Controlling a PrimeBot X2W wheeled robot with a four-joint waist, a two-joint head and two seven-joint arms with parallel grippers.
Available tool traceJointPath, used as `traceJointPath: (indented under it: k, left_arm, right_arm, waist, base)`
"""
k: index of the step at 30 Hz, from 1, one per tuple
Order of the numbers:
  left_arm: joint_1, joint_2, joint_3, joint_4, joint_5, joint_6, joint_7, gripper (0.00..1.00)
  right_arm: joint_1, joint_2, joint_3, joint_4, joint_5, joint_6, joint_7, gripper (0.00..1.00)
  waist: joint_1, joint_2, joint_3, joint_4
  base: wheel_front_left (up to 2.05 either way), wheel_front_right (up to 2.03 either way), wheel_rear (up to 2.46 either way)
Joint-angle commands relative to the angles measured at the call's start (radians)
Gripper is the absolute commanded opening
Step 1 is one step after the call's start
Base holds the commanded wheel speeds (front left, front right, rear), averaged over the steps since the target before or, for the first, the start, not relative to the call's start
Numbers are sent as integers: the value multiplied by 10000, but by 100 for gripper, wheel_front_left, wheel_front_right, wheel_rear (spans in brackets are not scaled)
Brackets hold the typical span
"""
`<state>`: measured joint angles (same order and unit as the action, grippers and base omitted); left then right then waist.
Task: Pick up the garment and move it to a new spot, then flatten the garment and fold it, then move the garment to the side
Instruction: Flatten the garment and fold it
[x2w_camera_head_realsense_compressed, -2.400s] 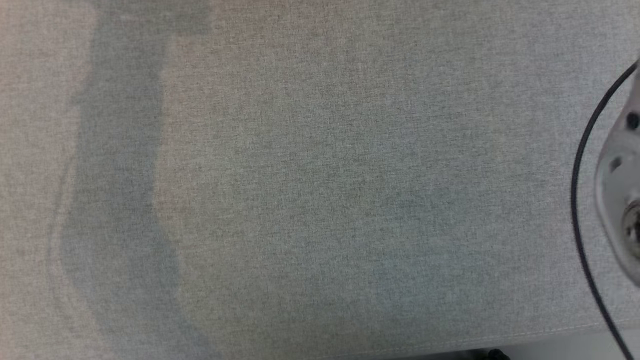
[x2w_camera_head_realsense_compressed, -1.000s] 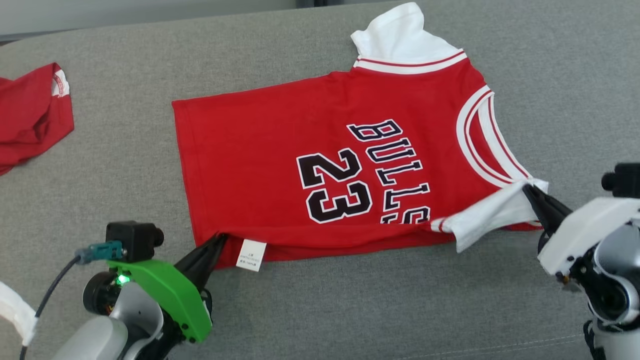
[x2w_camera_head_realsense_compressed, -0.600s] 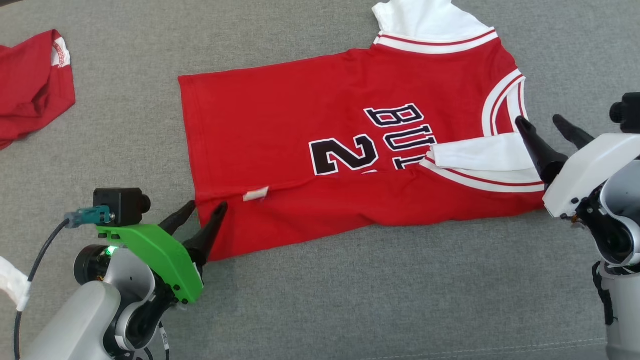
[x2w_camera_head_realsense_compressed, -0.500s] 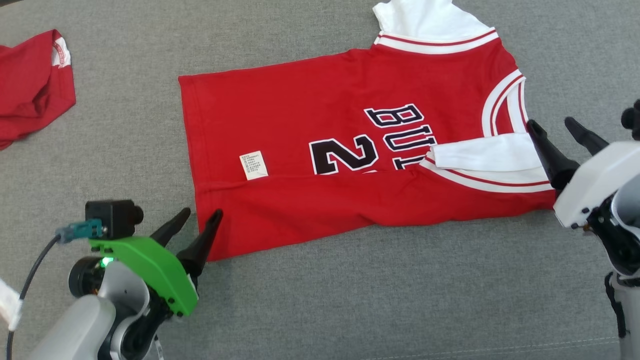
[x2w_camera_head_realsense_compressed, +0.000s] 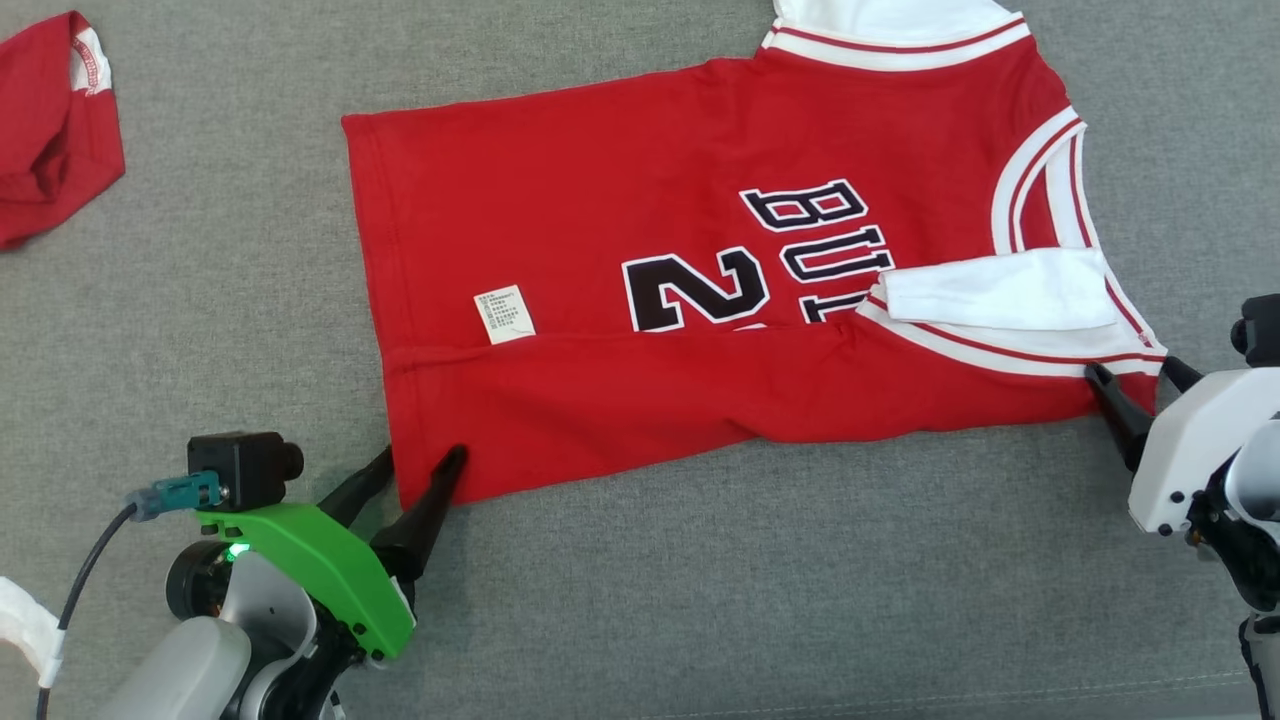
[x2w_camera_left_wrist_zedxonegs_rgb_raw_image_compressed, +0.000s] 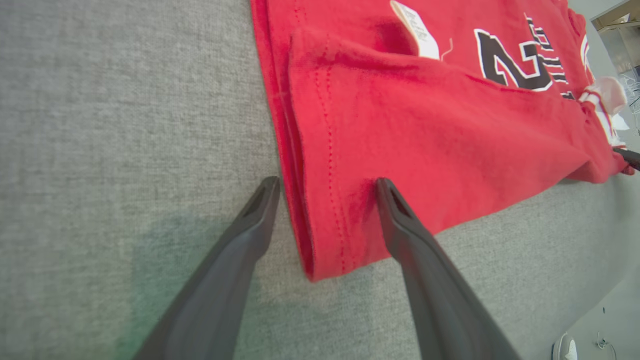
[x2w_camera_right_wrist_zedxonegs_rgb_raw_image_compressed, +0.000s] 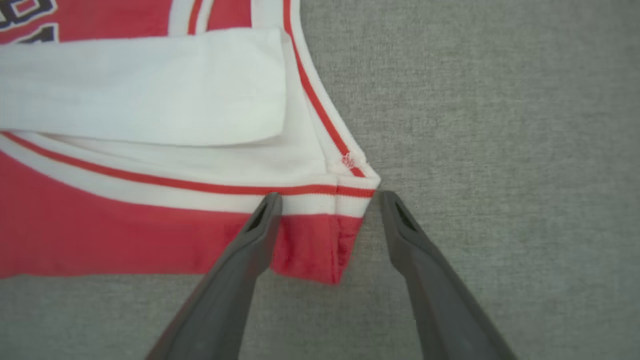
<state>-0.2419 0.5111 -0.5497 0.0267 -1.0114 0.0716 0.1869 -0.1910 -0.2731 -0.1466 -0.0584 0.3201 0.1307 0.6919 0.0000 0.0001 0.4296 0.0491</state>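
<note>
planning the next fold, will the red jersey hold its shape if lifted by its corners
Probably not: the red jersey lies limp, its folded near flap rumpled, so it should sag. It looks thin, likely light. The folded-in white sleeve may flop loose.

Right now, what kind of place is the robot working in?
Probably a clothes-folding spot on a flat table: grey woven cloth covering, a red jersey lying on it, and another red garment nearby.
</note>
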Motion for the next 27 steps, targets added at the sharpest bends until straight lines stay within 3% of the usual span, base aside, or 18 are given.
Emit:
traceJointPath:
  k: [1, 2, 3, 4, 5, 6, 7, 8, 10, 17, 22, 23, 24, 25, 26, 27]
  left_arm:
    - [-4, -149, -231, 227, -91, -109, 221, 100]
    - [-20, -201, -350, 305, -118, -207, 316, 100]
    - [-20, -251, -426, 389, -158, -282, 380, 93]
    - [-34, -275, -476, 460, -158, -346, 411, 69]
    - [-63, -300, -556, 533, -157, -444, 470, 31]
    - [-71, -327, -601, 567, -201, -537, 494, 0]
    - [-72, -346, -674, 607, -242, -670, 544, 0]
    - [-62, -346, -728, 642, -264, -763, 580, 0]
    - [-23, -269, -722, 661, -322, -920, 611, 0]
    - [524, 998, -494, -280, -748, -1303, 1176, 0]
    - [1266, 1770, -416, -1189, -896, -1118, 1437, 0]
    - [1430, 1796, -467, -1295, -946, -1059, 1456, 11]
    - [1537, 1782, -515, -1347, -960, -1045, 1459, 34]
    - [1594, 1716, -505, -1383, -889, -954, 1338, 93]
    - [1649, 1674, -515, -1402, -806, -887, 1286, 100]
    - [1728, 1671, -589, -1481, -677, -845, 1215, 100]
  right_arm:
    - [-53, -14, 104, 155, 25, 0, 174, 100]
    - [-23, 16, 172, 252, 170, 0, 322, 100]
    - [8, 12, 221, 314, 238, 1, 443, 100]
    - [31, -17, 253, 352, 265, 0, 527, 100]
    - [65, -47, 268, 401, 311, 0, 598, 100]
    - [82, -66, 268, 441, 355, 0, 648, 98]
    - [82, -80, 275, 484, 414, 0, 683, 40]
    - [82, -108, 275, 515, 467, 0, 698, 0]
    - [151, -266, 303, 546, 611, -6, 784, 0]
    - [749, -1211, -349, -216, 1550, -19, 1491, 0]
    - [1556, -1500, -844, -976, 1998, -19, 2238, 0]
    - [1643, -1446, -915, -996, 1936, -19, 2248, 0]
    - [1703, -1393, -912, -991, 1874, -19, 2208, 0]
    - [1770, -1325, -834, -988, 1832, -19, 2138, 58]
    - [1810, -1277, -784, -988, 1784, -17, 2073, 100]
    - [1865, -1273, -739, -1005, 1756, -11, 2021, 100]
  waist:
    - [0, -1, 86, 54]
    - [0, -1, 94, 73]
    - [0, -1, 98, 91]
    - [0, -1, 92, 104]
    - [0, -1, 80, 110]
    - [0, -1, 68, 111]
    - [0, -1, 43, 102]
    - [0, -1, 3, 91]
    - [0, -1, -103, 62]
    - [0, -1, -557, 45]
    - [0, -1, -553, 59]
    - [0, -1, -523, 48]
    - [0, -1, -504, 43]
    - [0, -1, -491, 44]
    - [0, -1, -486, 45]
    - [0, -1, -479, 48]
  base:
    - [0, 0, 0]
    - [0, 0, 0]
    - [0, 0, 0]
    - [0, 0, 0]
    - [0, 0, 0]
    - [0, 0, 0]
    - [0, 0, 0]
    - [0, 0, 0]
    - [0, 0, 0]
    - [0, 0, 0]
    - [0, 0, 0]
    - [0, 0, 0]
    - [0, 0, 0]
    - [0, 0, 0]
    - [0, 0, 0]
    - [0, 0, 0]
